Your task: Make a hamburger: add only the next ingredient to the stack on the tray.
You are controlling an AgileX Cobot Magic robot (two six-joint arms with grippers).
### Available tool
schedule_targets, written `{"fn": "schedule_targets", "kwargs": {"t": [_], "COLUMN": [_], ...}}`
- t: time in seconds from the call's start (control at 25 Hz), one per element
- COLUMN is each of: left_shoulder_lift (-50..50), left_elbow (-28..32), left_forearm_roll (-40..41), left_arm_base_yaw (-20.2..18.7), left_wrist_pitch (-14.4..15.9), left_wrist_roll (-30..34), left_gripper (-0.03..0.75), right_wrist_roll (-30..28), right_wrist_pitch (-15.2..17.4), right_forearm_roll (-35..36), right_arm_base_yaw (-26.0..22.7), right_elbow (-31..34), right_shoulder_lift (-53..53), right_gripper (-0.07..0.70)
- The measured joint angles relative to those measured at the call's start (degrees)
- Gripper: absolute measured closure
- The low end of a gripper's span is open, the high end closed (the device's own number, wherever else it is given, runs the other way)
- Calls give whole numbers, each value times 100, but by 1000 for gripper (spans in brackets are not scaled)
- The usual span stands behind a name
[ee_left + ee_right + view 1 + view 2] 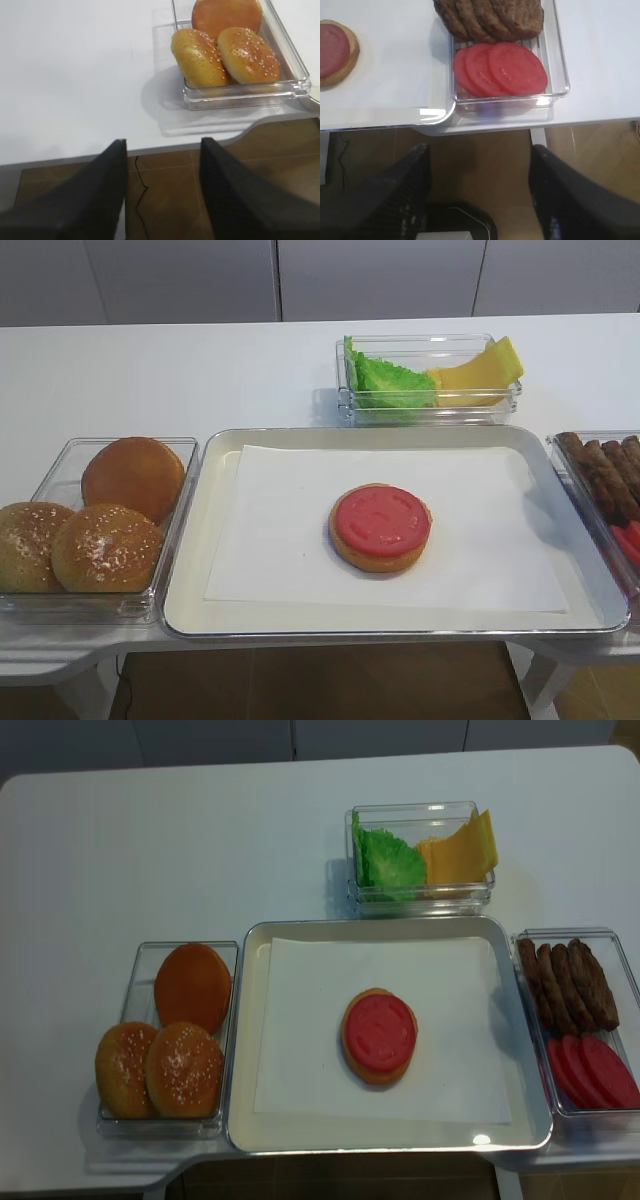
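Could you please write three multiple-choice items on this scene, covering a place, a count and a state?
1. Where does the tomato slice lie?
A. On the bun half in the tray
B. Beside the lettuce
C. Among the whole buns

2. How many tomato slices remain in the right container?
A. One
B. Three
C. Five

3. How does the right pincer stand?
A. Shut on a slice
B. Shut, empty
C. Open, empty

Answers: 1 A, the red disc covers the bun's cut face. 2 B, three overlapping discs show there. 3 C, its fingers stand wide apart with nothing between them.
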Motion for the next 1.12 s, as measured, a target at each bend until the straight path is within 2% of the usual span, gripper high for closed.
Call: {"fn": "schedule_targets", "kwargs": {"t": [0.32, 0.56, 0.88, 1.12], "left_shoulder_lift": [0, 0, 0, 0], "left_elbow": [0, 0, 0, 0], "left_forearm_roll": [0, 0, 0, 0], "left_arm_base_yaw": [0, 0, 0, 0], "left_wrist_pitch": [0, 0, 0, 0], "left_wrist_roll": [0, 0, 0, 0], "left_gripper": [367, 367, 367, 367], "right_wrist_roll": [-217, -405, -721, -775], "right_wrist_pitch": [79, 112, -478, -676], "right_forearm_roll": [24, 24, 24, 24], "right_arm_base_yaw": [0, 0, 0, 0], "right_elbow": [516, 870, 1453, 1588], "right_shoulder_lift": [-1830, -2485, -2673, -2673], "right_gripper": [169, 169, 180, 189]}}
